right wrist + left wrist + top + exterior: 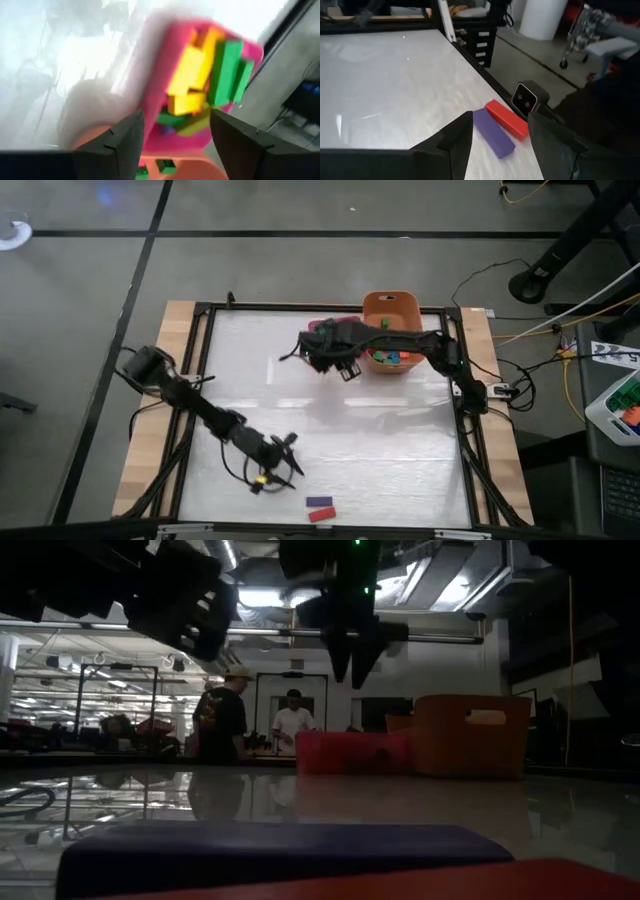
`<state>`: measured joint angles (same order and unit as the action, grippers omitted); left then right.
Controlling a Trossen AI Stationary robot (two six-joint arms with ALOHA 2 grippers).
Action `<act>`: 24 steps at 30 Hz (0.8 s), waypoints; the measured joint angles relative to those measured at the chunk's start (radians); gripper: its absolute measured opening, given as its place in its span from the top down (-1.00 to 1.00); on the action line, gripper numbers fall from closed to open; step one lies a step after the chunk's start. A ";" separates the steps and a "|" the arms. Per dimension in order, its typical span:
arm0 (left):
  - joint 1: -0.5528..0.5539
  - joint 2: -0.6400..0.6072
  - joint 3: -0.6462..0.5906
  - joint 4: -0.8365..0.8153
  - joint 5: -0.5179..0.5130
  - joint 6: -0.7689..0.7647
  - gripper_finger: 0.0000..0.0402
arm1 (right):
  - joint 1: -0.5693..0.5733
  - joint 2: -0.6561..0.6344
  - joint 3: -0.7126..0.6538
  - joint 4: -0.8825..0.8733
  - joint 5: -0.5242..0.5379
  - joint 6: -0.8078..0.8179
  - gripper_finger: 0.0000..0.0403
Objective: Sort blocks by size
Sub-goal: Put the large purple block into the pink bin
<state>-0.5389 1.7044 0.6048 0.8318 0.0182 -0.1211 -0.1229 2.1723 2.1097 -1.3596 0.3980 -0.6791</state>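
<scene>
We see a big white table (330, 410) with a wooden edge. Two dark arms reach over it.

The right arm stretches across the far side of the table. Its right gripper (335, 360) hangs above the table, just left of the orange tub (392, 307). From its wrist camera we see its two fingers (125, 137) spread apart with nothing between them. It is open and empty.

The left arm reaches toward the near side. Its left gripper (285, 455) is close to the near edge. Its fingers (462, 137) are also spread apart and hold nothing.

The orange tub sits at the far right of the table. Small blocks in the tub (390, 358) show green, blue and red. Beside the tub is a pink tray (170, 65). It holds a pile of yellow blocks (187, 80) and green blocks (227, 70), plus an orange one.

On the near side two long blocks lie side by side, touching. One is the purple block (319, 502) and the other is the red block (322, 515). They lie just in front of the left gripper, a little to its right.

Far behind the table we see two people (225, 720) standing in the room.
</scene>
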 joint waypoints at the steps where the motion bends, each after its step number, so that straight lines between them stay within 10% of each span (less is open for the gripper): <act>1: -0.011 0.034 0.028 -0.002 -0.011 0.009 0.11 | 0.020 0.000 0.007 -0.003 -0.005 0.005 -0.11; 24: -0.133 0.364 0.259 -0.013 -0.263 -0.064 0.11 | 0.478 -0.012 0.021 -0.214 -0.094 0.230 -0.11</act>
<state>-0.6720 2.0681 0.8640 0.8190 -0.2449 -0.1849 0.3553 2.1605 2.1311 -1.5741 0.3035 -0.4492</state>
